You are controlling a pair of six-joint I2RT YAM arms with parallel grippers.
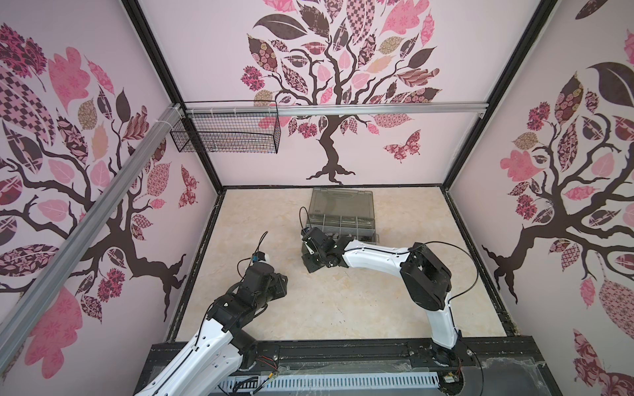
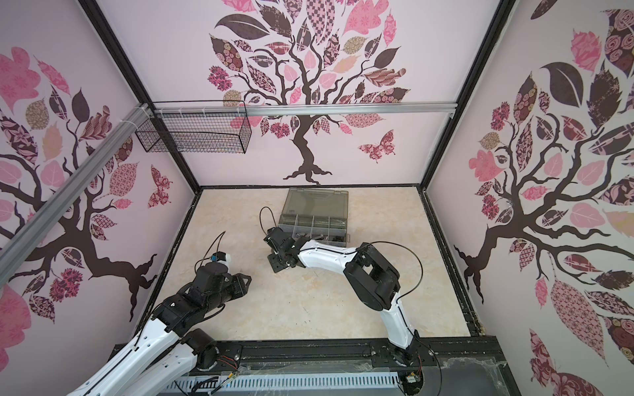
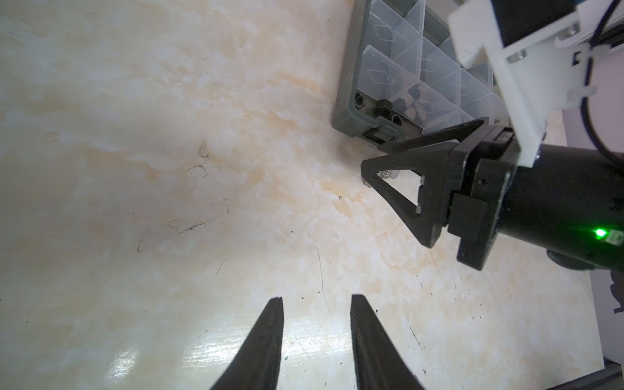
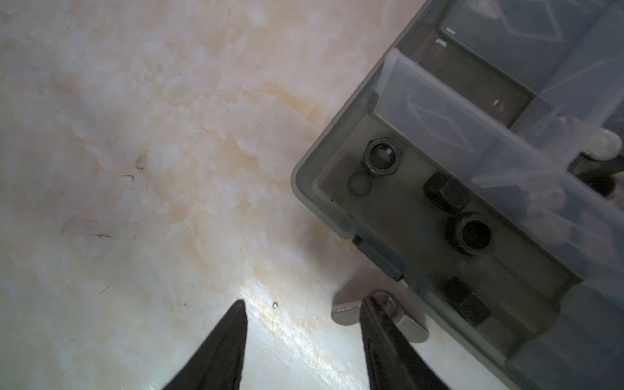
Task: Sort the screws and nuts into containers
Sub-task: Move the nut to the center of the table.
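At the right gripper (image 4: 305, 305): stands low over the table (image 4: 152, 135) with jaws apart, clamps nothing, leaves only bare marble-patterned surface and one wing of a nut in the gap. Covers with one finger (image 4: 381, 337) the middle of a silver wing nut (image 4: 346, 315) lying flat on the table; cannot tell whether touching it or just above.

Just past that nut, meets the smoky grey wall of the organizer case (image 4: 304, 175), blocking the way on that side. Behind the wall, in the nearest corner compartment (image 4: 405, 219), finds four black nuts (image 4: 381, 158): two flat with holes up, two on edge. Past a clear divider (image 4: 439, 111), glimpses something silver (image 4: 604, 145), too blurred to name.

Farther out, in both top views, shows the case lid (image 1: 339, 202) lying open beyond the compartments and, hung high and well apart, a black wire basket (image 1: 226, 133).

On the side away from the case, well apart from the right gripper, finds the left gripper (image 3: 317, 300) above bare table, jaws apart, nothing between them. From its wrist view, looks onto the right gripper's black fingers with the wing nut under them and a green light (image 3: 600, 232) lit on that arm.
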